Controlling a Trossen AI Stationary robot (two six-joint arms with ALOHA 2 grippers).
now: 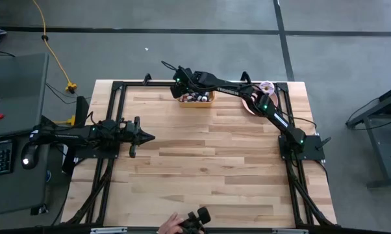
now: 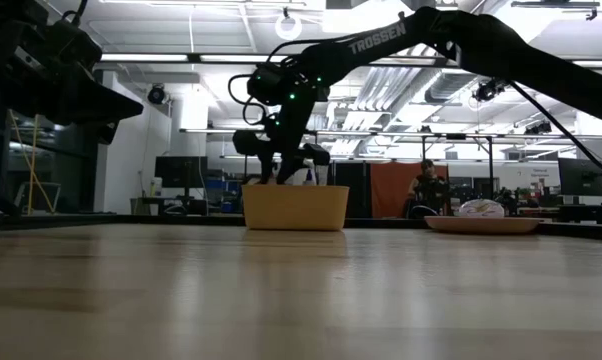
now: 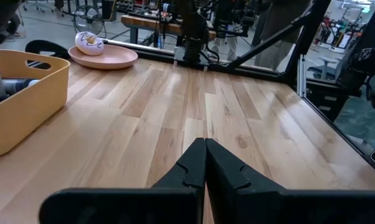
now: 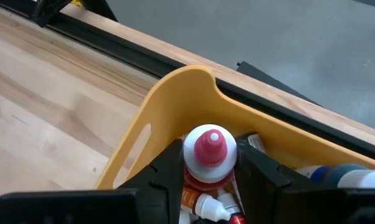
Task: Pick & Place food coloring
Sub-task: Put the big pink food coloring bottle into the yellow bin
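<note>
A yellow bin (image 1: 197, 98) stands at the table's far edge and holds several food coloring bottles (image 4: 337, 175). My right gripper (image 4: 210, 180) hangs over the bin's left end, shut on one food coloring bottle (image 4: 210, 149) that has a white cap with a pink-red tip. In the low view the same gripper (image 2: 281, 172) sits just above the bin's rim (image 2: 294, 190). My left gripper (image 1: 147, 136) waits shut near the table's left edge, well away from the bin. My right gripper pinches the bottle between its two fingers (image 4: 166, 177), one on each side just below the cap (image 4: 207, 177). The fingers slant down from the table's right and near side. The bottle's capped end points back up toward the wrist. Whether its lower end rests on the bottles beneath, I cannot tell.
A pink plate (image 1: 252, 107) with a donut (image 3: 88, 42) sits at the far right, under my right arm. A person's hand (image 1: 173, 224) holds a dark object at the near edge. Bare wood fills the middle of the table (image 1: 208, 162).
</note>
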